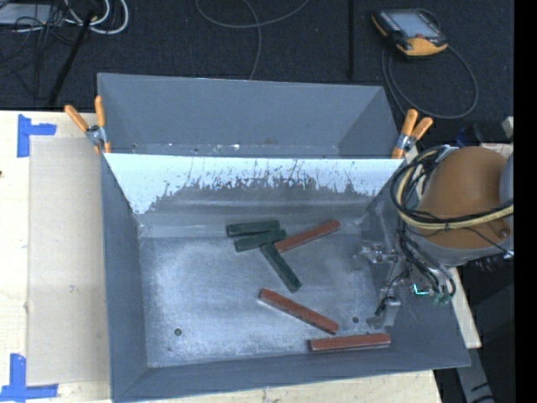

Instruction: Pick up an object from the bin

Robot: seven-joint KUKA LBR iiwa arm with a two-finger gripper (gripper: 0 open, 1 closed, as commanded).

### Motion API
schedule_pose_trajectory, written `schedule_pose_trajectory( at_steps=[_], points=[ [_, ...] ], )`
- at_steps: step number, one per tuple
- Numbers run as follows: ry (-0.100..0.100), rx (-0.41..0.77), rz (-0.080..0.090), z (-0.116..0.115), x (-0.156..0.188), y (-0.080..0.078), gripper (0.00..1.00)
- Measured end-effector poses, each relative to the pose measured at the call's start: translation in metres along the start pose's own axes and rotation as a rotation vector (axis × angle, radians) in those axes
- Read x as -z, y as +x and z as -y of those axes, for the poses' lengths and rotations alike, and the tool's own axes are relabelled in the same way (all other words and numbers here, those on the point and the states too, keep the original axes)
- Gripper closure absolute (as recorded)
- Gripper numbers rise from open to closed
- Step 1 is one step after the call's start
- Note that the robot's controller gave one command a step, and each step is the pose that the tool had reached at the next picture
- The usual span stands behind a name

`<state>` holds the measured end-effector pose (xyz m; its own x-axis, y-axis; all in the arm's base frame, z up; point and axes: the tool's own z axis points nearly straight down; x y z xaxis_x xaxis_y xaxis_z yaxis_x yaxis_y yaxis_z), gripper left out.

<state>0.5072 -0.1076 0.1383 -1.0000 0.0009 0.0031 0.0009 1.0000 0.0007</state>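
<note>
The gripper [388, 307] hangs at the lower right of the grey metal bin [126, 309], close to its right wall; whether it is apart or together I cannot tell. Just below it in the frame, along the front wall, lies a flat reddish-brown bar [348, 341]. A second reddish-brown bar [298, 310] slants just left of the gripper, and a third reddish-brown bar [309, 235] lies higher up, beside three dark green bars [254, 227] near the bin's middle.

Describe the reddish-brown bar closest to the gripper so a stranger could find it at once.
In the grey metal bin, go to the lower right corner, just below the gripper. A flat reddish-brown bar lies there along the near wall. Its two reddish-brown neighbours lie slanted farther up; this one lies almost level.
</note>
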Motion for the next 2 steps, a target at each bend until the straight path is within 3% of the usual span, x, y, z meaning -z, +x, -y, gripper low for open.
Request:
schedule_pose_trajectory(
  at_steps=[1,2],
  points=[
    [0.0,0.002,0.001,0.0,0.0,-0.001,0.0],
    [0.003,0.074,0.005,-0.02,-0.01,0.005,0.0]
  ],
)
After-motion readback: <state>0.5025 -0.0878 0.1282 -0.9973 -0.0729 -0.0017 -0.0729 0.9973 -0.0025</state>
